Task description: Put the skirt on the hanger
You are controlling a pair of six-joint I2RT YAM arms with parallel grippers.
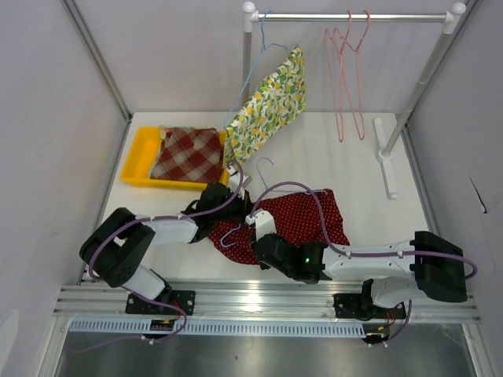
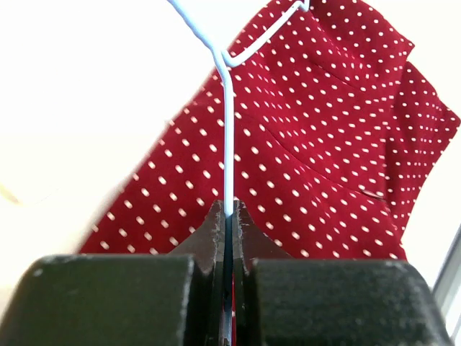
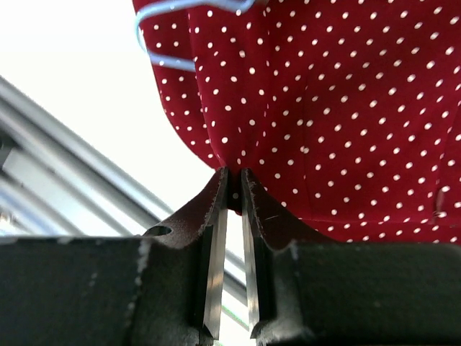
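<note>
Your left gripper [image 2: 229, 210] is pressed tight on the wire of the pale blue hanger [image 2: 227, 122]. Your right gripper [image 3: 234, 176] pinches a fold at the edge of the red dotted skirt [image 3: 324, 108], which lies on the table [image 1: 346, 149] in front of both arms. The hanger's far end seems to rest on the cloth.

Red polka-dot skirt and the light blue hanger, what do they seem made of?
The red polka-dot skirt looks like thin matte cloth, softly creased and folded. The light blue hanger is thin wire, probably coated metal, smooth, twisted at the neck.
</note>
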